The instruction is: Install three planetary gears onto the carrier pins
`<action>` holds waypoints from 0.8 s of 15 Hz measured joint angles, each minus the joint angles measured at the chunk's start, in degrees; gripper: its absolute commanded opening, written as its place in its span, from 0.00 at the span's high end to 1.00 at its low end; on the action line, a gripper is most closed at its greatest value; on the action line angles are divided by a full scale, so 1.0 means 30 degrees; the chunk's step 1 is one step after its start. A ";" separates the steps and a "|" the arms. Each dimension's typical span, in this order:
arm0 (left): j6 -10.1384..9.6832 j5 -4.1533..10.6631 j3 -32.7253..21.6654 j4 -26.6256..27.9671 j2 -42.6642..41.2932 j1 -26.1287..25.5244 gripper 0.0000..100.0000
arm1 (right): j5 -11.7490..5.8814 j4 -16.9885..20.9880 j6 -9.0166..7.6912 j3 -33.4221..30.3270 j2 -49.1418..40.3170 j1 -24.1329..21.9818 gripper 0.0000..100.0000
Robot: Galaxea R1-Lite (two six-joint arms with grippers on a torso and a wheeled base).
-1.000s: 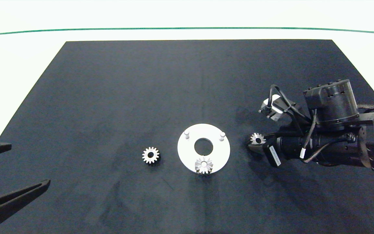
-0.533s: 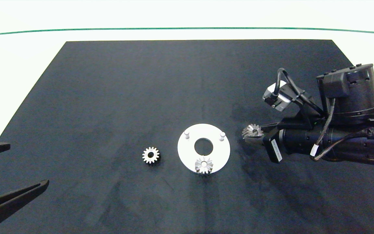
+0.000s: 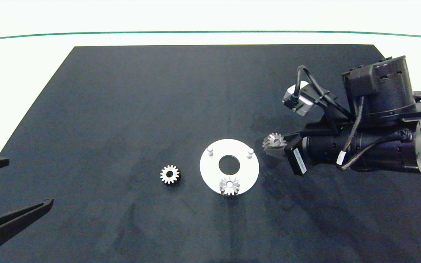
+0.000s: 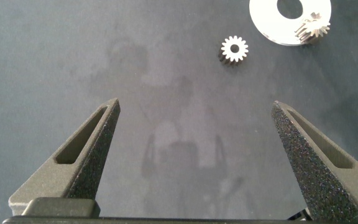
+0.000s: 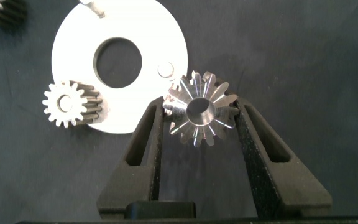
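Note:
A white round carrier disc (image 3: 249,173) lies mid-mat with a large centre hole. One silver planetary gear (image 3: 229,185) sits on its near pin; the two far carrier pins (image 3: 210,150) (image 3: 250,152) stand bare. A second gear (image 3: 169,174) lies flat on the mat left of the disc. My right gripper (image 3: 273,143) is shut on the third gear (image 5: 199,112), holding it off the mat just right of the disc, close to the bare right pin (image 5: 165,69). My left gripper (image 4: 194,115) hangs open at the mat's near left, far from the gear (image 4: 234,48).
The work surface is a black mat (image 3: 122,102) on a white table, with a green line (image 3: 210,32) across the far side. The right arm's bulky wrist (image 3: 375,135) overhangs the mat's right part.
My right gripper has lifted the third gear off the mat and carried it left and away, toward the disc's right pin. The left gripper has barely shifted.

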 measured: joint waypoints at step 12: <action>0.0008 -0.0008 -0.0102 0.0000 -0.0138 0.0037 0.00 | -0.1605 0.2552 -0.0102 -0.3633 0.2686 0.1585 1.00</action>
